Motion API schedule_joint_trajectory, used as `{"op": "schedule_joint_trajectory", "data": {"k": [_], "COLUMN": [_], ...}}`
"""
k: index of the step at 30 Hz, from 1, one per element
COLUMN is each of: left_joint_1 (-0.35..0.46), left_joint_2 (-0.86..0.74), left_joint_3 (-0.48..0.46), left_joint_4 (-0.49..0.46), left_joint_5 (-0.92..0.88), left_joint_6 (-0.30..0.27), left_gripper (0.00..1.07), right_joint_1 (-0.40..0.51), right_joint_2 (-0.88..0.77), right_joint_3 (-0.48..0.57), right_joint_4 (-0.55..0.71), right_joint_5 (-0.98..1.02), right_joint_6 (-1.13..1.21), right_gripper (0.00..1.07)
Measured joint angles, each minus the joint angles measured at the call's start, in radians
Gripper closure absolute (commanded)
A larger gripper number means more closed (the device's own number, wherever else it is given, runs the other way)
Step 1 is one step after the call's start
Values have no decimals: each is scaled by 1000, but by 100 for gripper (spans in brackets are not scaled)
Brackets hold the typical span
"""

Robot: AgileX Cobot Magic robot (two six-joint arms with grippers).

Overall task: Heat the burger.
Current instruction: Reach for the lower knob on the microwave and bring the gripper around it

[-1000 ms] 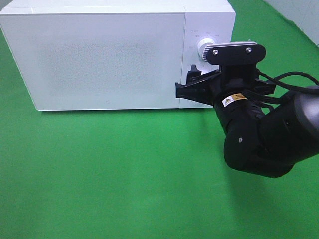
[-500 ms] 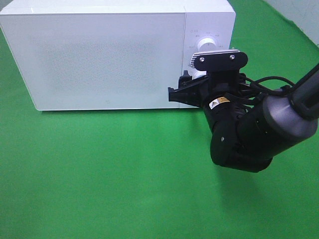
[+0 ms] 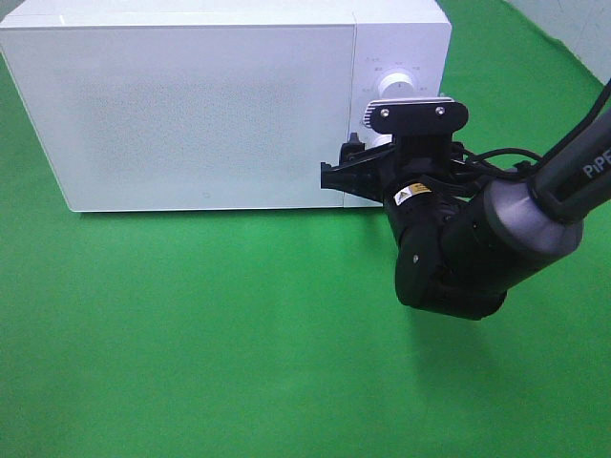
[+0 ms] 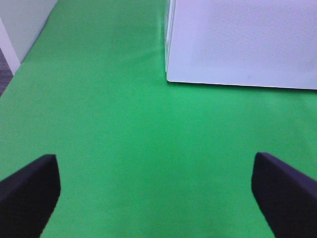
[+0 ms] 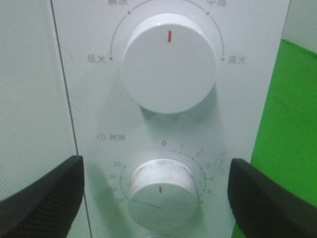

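While the microwave (image 3: 210, 105) stands shut, contents hidden, the right pincer (image 5: 156, 196) gapes facing its lower dial (image 5: 161, 188); the left pincer (image 4: 156, 191) gapes above the counter (image 4: 124, 124).

The microwave (image 3: 225, 107) looks like smooth white satin plastic, door (image 3: 143, 124) finely speckled. Under it, matt green cloth (image 3: 191, 334). Its lower knob (image 5: 161, 191) is scuffed plastic; right gripper (image 5: 156, 198) has ribbed matt black fingers (image 5: 44, 193).

A robotics lab test bench is suggested rather than a home kitchen: a white microwave (image 3: 210, 105) is set alone on a plain green cloth (image 3: 191, 334) laid as a uniform backdrop. A black robot arm (image 3: 477, 248) is posed at its dials, and a bare pale wall (image 4: 25, 25) (seen only at the edge) is glimpsed beyond the cloth.
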Motion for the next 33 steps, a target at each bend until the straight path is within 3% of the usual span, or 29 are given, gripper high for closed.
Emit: {"op": "schedule_joint_trajectory", "data": {"k": [33], "left_joint_1": [0], "left_joint_2": [0], "left_joint_3": [0], "left_joint_4": [0], "left_joint_5": [0], "left_joint_6": [0], "left_gripper": [9], "right_joint_1": [-12], "right_joint_2": [47], "right_joint_3": [-43], "right_joint_4": [-7], "right_joint_5": [8], "right_joint_6": [7], "right_gripper": [34]}}
